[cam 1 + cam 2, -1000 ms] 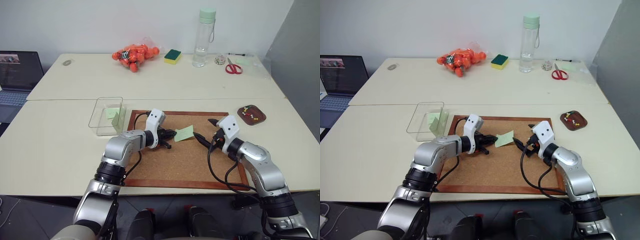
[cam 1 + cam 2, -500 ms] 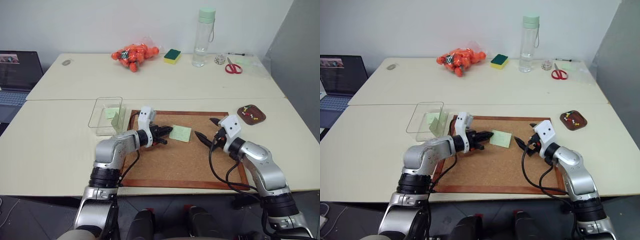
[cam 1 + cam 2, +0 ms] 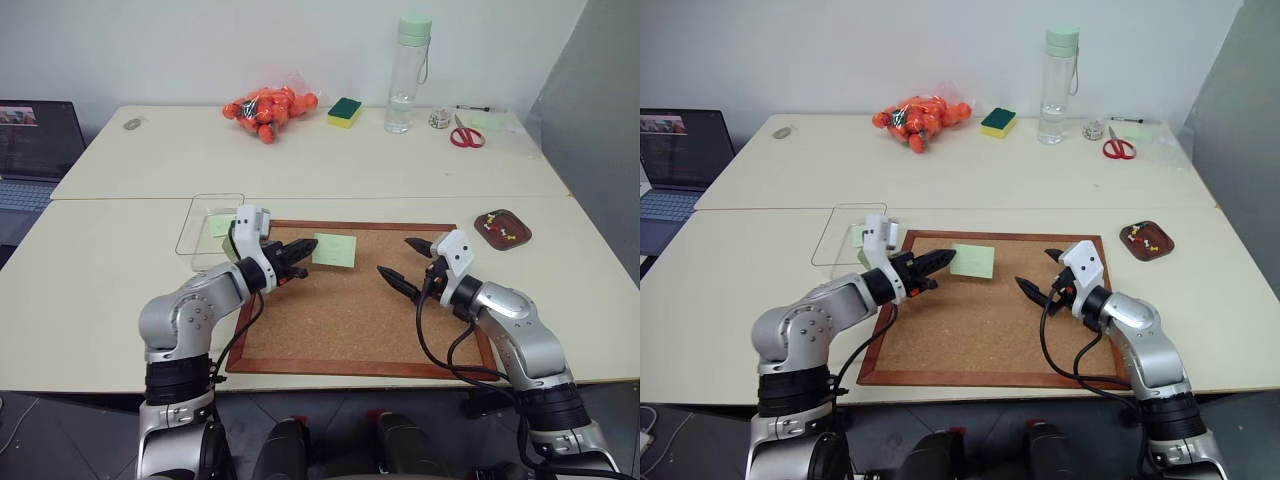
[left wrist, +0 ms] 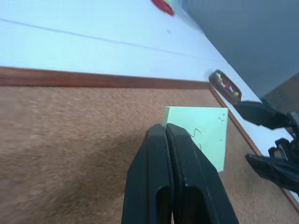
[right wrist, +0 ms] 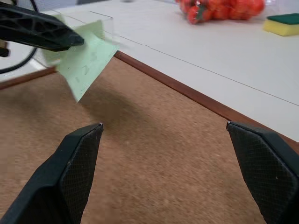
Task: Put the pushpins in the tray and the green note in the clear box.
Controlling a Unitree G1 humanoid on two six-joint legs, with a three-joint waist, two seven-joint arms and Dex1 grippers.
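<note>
Pale green note (image 3: 334,250) is pinched by one edge betw. the black fingers of the left gripper (image 3: 300,248), jaws pressed tight together on the paper; the slip hangs lifted above the corkboard (image 3: 350,330), over its far-left part, w/ some scribble visible on it in the left wrist view. Right gripper (image 3: 402,262) hovers over the corkboard's right half, jaws spread wide apart, nothing betw. them & touching nothing; its tips point toward the note but stay well apart from it. Clear box (image 3: 203,228) sits on the table (image 3: 100,290) just beside the corkboard's far-left corner, w/ another pale green slip inside. Dark brown tray (image 3: 502,229) lies off the corkboard's far-right corner, w/ pushpins (image 3: 498,231) in it, red & yellow heads; exact count can't be told.
</note>
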